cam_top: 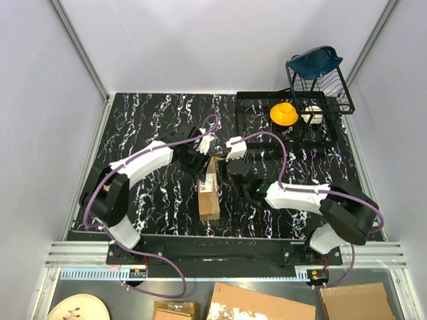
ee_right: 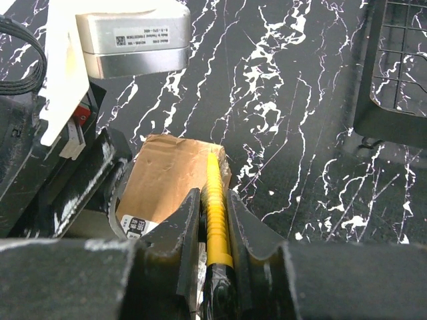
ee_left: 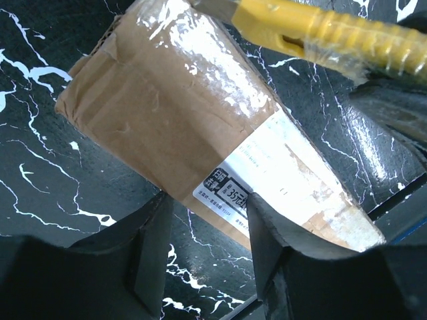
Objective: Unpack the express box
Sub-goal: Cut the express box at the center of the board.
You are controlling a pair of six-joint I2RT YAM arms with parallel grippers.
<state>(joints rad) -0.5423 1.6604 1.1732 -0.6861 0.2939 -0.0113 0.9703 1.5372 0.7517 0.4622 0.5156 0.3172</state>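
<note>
Right wrist, right end effector clamped on yellow knife

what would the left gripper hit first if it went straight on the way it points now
Most likely the express box: its labelled side lies right ahead of the left gripper, though how far off is hard to judge.
</note>
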